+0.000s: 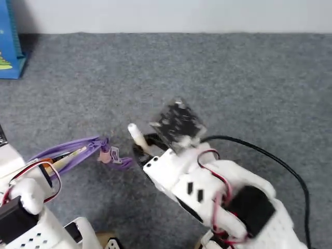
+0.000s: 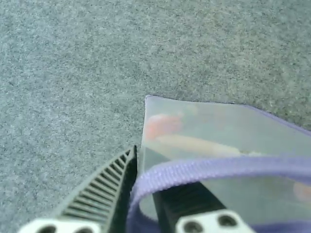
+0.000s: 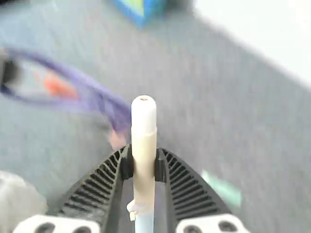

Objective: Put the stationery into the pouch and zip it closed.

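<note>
1. Pouch [image 1: 78, 147]: clear body with purple trim, at the near left of the grey worktop [image 1: 233, 78]. Its zip edges are parted along the top. A pale stick and something orange-red show through the clear side.
2. A small pinkish tag [image 1: 106, 154] hangs at the pouch's end that faces the other arm.
3. Left tool [image 2: 146, 177]: clenched on the pouch's purple edge band at one end, fingers either side of the trim.
4. White pen [image 3: 144, 121]: held between the pads of the right tool [image 3: 143, 158], which grips it around the barrel. The rounded tip sticks out well beyond the fingertips.
5. From above, the pen tip points to the far left, past the tagged end of the pouch, near it but apart. It is outside the pouch.
6. A black cable [image 1: 270, 155] loops from the right arm across the worktop.
7. Blue box [image 1: 8, 46]: far left corner, against the pale wall, well apart from the pouch.
</note>
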### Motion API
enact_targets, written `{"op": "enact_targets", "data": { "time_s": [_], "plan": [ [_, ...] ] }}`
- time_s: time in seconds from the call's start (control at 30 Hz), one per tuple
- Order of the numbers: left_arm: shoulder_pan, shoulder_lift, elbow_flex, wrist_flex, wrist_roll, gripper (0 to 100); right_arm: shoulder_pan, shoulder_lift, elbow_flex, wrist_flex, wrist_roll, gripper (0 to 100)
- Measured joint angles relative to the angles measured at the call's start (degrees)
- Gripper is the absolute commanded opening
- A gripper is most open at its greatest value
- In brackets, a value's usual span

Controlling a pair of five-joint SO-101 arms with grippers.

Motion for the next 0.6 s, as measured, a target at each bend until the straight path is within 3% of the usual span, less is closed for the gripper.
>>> {"op": "enact_targets", "data": {
  "time_s": [0.3, 0.6],
  "plan": [
    [13.5, -0.1, -0.1, 0.0, 0.0, 1, -0.5, -9.3, 0.0, -19.4, -7.8, 0.7],
    [15.2, -0.1, -0.1, 0.0, 0.0, 1, -0.6, -11.7, 2.5, -33.9, -16.2, 0.7]
  ]
}}
